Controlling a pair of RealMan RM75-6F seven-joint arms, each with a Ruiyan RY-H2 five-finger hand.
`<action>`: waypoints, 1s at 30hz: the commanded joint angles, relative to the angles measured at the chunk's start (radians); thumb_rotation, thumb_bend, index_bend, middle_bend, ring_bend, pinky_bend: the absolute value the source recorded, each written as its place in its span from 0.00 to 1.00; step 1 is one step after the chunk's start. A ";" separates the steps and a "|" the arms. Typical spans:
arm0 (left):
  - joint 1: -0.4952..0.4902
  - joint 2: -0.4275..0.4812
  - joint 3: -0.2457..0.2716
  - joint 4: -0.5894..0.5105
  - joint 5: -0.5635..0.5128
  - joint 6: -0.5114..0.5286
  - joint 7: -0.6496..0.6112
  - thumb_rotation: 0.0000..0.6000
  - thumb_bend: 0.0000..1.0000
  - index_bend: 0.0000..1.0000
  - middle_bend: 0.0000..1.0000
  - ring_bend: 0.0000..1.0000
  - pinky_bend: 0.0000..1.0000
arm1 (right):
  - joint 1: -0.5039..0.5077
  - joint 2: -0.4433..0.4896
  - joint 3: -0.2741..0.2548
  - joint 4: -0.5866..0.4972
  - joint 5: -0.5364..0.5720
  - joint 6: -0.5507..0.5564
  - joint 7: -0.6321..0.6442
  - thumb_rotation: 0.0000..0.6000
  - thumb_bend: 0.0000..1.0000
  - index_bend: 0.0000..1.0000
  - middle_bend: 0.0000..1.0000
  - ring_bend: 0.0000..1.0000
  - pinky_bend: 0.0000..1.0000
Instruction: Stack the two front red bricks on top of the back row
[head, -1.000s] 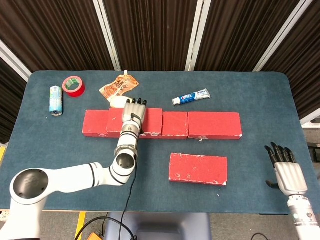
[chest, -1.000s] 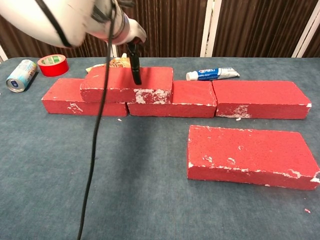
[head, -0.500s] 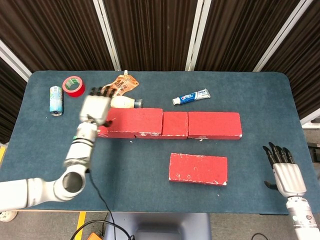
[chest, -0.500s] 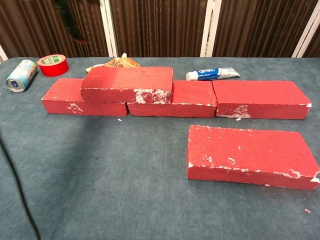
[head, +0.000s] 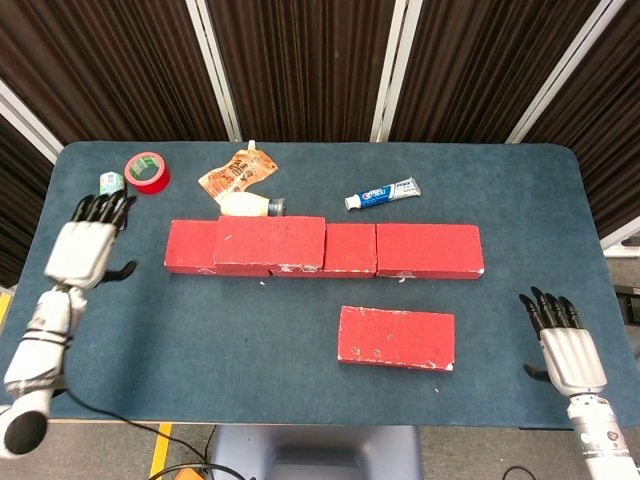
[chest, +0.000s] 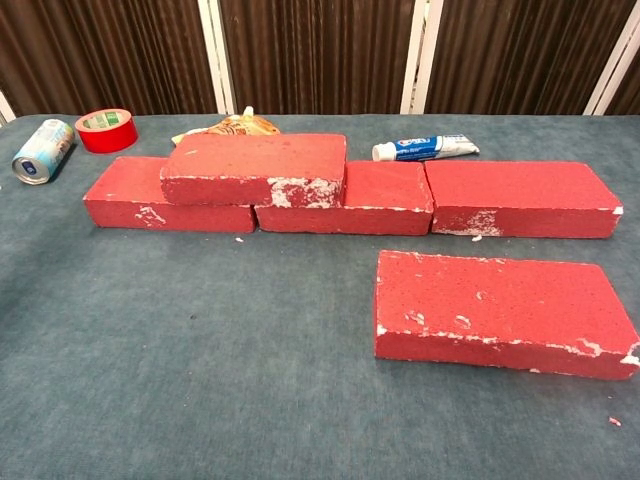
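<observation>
A row of red bricks (head: 425, 250) (chest: 520, 198) lies across the middle of the table. One red brick (head: 270, 242) (chest: 255, 168) is stacked on the row's left part. A single red brick (head: 397, 338) (chest: 500, 312) lies flat in front, toward the right. My left hand (head: 85, 246) hovers over the table's left edge, fingers apart, holding nothing. Over the table's front right part, my right hand (head: 563, 345) is open and empty. The chest view shows neither hand.
Behind the row lie a toothpaste tube (head: 382, 193) (chest: 425, 148), an orange snack packet (head: 236, 172) (chest: 228, 125) and a small bottle (head: 246, 205). A red tape roll (head: 147, 172) (chest: 105, 129) and a can (head: 110, 181) (chest: 42, 151) sit at the back left.
My left hand has let go of the stacked brick and swung left to the table's edge. The stacked brick stays on the row. My right hand shifted slightly.
</observation>
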 joint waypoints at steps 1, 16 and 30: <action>0.092 0.027 0.083 0.079 0.094 -0.001 -0.110 1.00 0.26 0.00 0.00 0.00 0.03 | -0.001 0.004 -0.001 -0.013 0.005 -0.005 0.010 1.00 0.00 0.00 0.00 0.00 0.00; 0.116 0.081 0.144 0.154 0.087 -0.133 -0.132 1.00 0.25 0.00 0.00 0.00 0.02 | 0.069 -0.028 0.053 -0.272 0.202 -0.073 -0.248 1.00 0.00 0.01 0.00 0.00 0.00; 0.092 0.099 0.139 0.094 0.008 -0.158 -0.049 1.00 0.25 0.00 0.00 0.00 0.02 | 0.245 -0.248 0.093 -0.395 0.567 -0.101 -0.566 1.00 0.00 0.00 0.00 0.00 0.00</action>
